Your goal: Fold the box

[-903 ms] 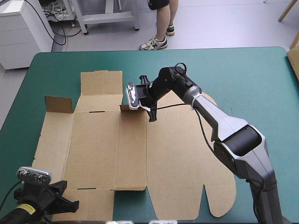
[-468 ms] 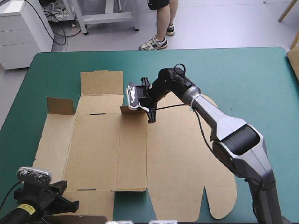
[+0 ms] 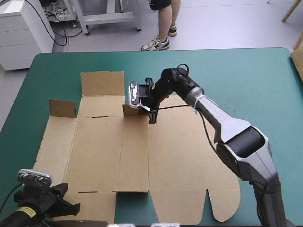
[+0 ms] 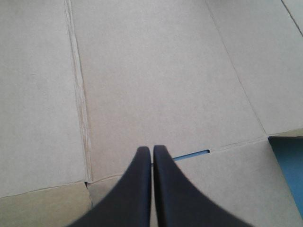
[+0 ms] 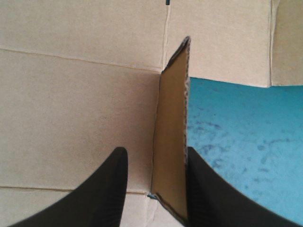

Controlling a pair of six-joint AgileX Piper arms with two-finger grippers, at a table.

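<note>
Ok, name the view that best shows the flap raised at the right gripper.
Right wrist view: the flap stands upright between the right gripper's open jaws. The high view shows it small, beside that gripper; the left wrist view shows only the box's flat board.

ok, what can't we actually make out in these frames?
- Right wrist view: whether the right gripper actually presses the raised flap. Any contact lies at the right finger's tip.
- Left wrist view: whether the shut left gripper touches the box. It is seen only from above.
- High view: the right gripper's fingers, partly hidden behind its own wrist. The box's near-left flaps are cut off at the picture's edge and partly under the left gripper.
</note>
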